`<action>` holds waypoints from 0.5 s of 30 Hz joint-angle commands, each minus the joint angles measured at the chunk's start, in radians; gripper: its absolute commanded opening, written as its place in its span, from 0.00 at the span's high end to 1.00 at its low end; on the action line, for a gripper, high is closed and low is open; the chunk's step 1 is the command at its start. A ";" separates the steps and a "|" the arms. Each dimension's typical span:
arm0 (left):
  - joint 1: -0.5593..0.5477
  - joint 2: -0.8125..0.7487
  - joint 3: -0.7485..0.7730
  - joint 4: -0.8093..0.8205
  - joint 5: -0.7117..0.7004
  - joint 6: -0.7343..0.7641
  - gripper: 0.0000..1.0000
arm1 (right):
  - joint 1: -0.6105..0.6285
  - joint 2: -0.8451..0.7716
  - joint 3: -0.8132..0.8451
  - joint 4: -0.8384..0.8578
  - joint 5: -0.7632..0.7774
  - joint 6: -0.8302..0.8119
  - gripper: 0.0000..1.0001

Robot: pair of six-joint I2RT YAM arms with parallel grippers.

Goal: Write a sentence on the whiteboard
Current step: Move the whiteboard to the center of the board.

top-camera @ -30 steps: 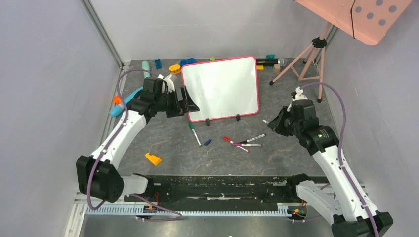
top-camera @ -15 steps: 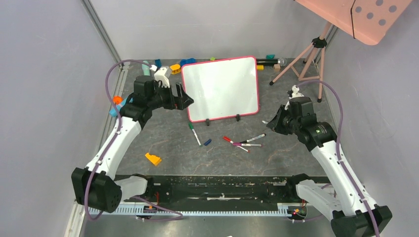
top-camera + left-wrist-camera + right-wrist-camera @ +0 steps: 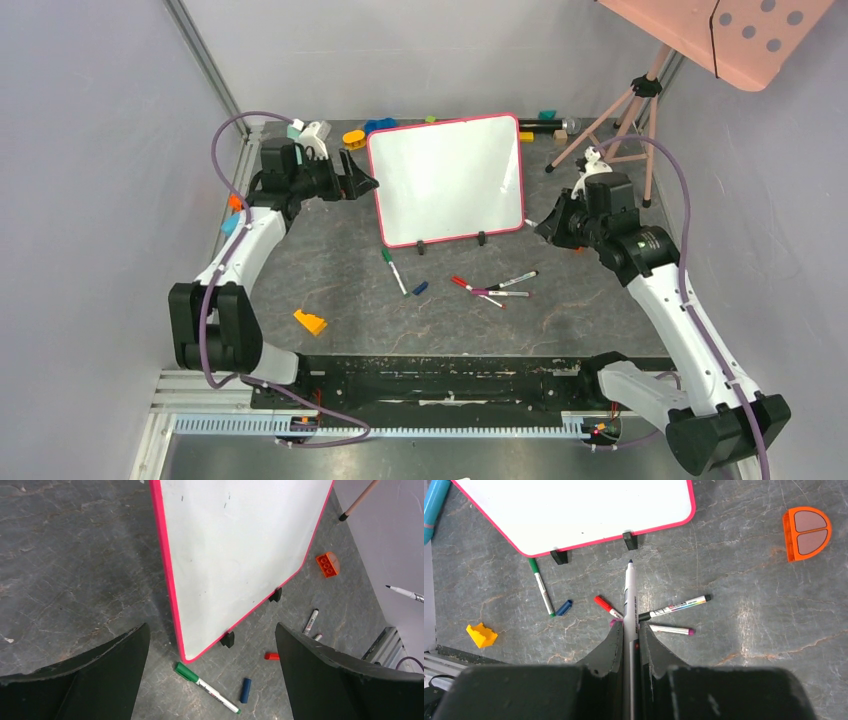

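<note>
The whiteboard (image 3: 447,180) stands tilted on two black clip feet, its pink-red frame whole and its white face blank; no sentence shows on it. It also shows in the left wrist view (image 3: 235,555) and the right wrist view (image 3: 574,510). My left gripper (image 3: 360,185) (image 3: 211,627) is open and empty, just off the board's left edge. My right gripper (image 3: 550,228) (image 3: 630,625) is shut on an uncapped blue-tipped marker (image 3: 629,592). The marker tip points at the board's lower right corner, a little short of it.
On the floor in front of the board lie a green marker (image 3: 394,270), a blue cap (image 3: 420,288) and several markers (image 3: 495,288). A yellow block (image 3: 310,322) lies front left. Toys (image 3: 360,135) lie behind. A tripod (image 3: 620,115) holding a salmon dotted panel (image 3: 740,35) stands at the back right.
My left gripper has swung back and left, from the board's lower left corner to its upper left edge. My right gripper has moved up and back with the marker, closer to the board.
</note>
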 commanded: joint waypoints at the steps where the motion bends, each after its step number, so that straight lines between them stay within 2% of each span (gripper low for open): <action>1: 0.023 -0.024 -0.024 0.118 0.022 0.052 0.00 | -0.001 0.017 0.041 0.075 -0.018 -0.020 1.00; 6: 0.032 0.069 0.016 0.133 0.141 0.111 0.00 | -0.002 0.051 0.076 0.077 -0.022 -0.038 1.00; 11: 0.040 0.200 0.092 0.158 0.273 -0.006 0.00 | -0.001 0.079 0.121 0.069 -0.024 -0.048 1.00; 15: 0.061 0.239 0.104 0.213 0.267 -0.065 0.00 | -0.002 0.095 0.135 0.086 -0.036 -0.067 1.00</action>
